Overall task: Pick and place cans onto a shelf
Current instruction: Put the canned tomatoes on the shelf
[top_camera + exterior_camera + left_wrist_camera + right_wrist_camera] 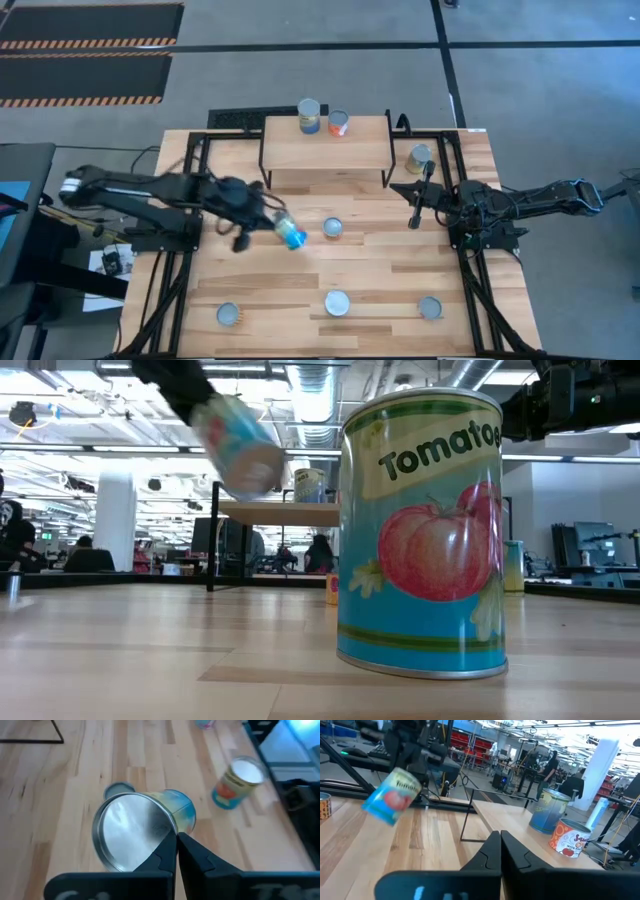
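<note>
Wooden table (300, 290) carries the shelf (325, 150), which bears two cans ahead of the left gripper (268, 222). That gripper grasps a tilted blue can (289, 232) above the tabletop. Right gripper (421, 195) hangs clenched, empty, beside the shelf.

"Tomato" on the blue tomato can (422, 530), partial "Sau… with…" on the orange-red can (568, 838)

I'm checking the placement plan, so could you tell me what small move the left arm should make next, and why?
Probably carry the tilted blue can toward the shelf. The left gripper holds it clear of the table, and the shelf top has bare wood to the left of its two cans.
</note>
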### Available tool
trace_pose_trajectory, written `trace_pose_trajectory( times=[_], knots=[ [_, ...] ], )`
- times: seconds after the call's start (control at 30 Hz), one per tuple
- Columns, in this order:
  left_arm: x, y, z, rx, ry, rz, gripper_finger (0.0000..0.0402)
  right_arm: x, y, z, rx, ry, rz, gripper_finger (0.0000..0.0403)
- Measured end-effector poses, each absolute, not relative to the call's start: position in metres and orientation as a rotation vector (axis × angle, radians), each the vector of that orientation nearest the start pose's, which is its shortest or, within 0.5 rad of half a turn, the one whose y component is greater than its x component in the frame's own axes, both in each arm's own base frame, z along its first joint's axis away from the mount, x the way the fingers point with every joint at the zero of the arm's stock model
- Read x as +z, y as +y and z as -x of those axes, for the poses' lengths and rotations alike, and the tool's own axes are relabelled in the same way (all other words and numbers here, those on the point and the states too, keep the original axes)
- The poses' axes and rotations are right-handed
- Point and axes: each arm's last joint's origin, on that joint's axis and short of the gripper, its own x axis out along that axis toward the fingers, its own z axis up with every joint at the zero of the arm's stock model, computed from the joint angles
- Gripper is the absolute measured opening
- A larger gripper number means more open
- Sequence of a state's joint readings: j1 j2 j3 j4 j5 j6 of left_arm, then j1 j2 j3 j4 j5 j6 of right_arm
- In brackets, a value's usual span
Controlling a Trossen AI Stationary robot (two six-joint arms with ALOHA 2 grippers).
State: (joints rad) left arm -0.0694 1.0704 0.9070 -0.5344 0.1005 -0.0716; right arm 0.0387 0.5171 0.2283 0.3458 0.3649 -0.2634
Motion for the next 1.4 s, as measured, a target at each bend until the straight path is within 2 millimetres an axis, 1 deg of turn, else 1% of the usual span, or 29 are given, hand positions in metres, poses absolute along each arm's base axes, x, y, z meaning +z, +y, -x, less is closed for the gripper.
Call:
trace_pose_trajectory(
  times=[0.13,0.23,0.3,0.4,0.57,0.67,0.87,1.03,1.1,1.27,1.4],
  knots=[
    [0.27,-0.025,-0.253,-0.117,0.712,0.051,0.0,0.227,-0.005,-0.137,-0.331,-0.012,0.249,0.001],
    [0.253,-0.027,-0.274,-0.121,0.741,0.028,0.0,0.227,-0.005,-0.137,-0.331,-0.012,0.249,0.0009],
    [0.247,-0.028,-0.288,-0.123,0.768,0.0,0.0,0.227,-0.005,-0.137,-0.331,-0.011,0.249,0.0009],
    [0.245,-0.034,-0.308,-0.155,0.777,-0.066,0.0,0.227,-0.005,-0.137,-0.331,-0.012,0.249,0.0009],
    [0.245,-0.046,-0.346,-0.243,0.775,-0.228,0.0,0.227,-0.005,-0.137,-0.331,-0.011,0.249,0.0009],
    [0.245,-0.048,-0.368,-0.282,0.774,-0.328,0.0,0.227,-0.005,-0.137,-0.331,-0.011,0.249,0.0009],
    [0.237,-0.052,-0.406,-0.342,0.767,-0.518,0.0,0.227,-0.005,-0.137,-0.33,-0.008,0.25,0.001],
    [0.228,-0.053,-0.427,-0.346,0.817,-0.619,0.0,0.226,-0.005,-0.137,-0.329,0.0,0.249,0.001],
    [0.225,-0.052,-0.432,-0.336,0.829,-0.635,0.0,0.226,-0.005,-0.137,-0.33,0.001,0.249,0.001],
    [0.214,-0.046,-0.438,-0.329,0.867,-0.632,0.0,0.226,-0.005,-0.137,-0.329,0.003,0.25,0.001],
    [0.214,-0.042,-0.437,-0.319,0.881,-0.615,0.0003,0.225,-0.005,-0.137,-0.329,0.005,0.25,0.001]
  ],
)
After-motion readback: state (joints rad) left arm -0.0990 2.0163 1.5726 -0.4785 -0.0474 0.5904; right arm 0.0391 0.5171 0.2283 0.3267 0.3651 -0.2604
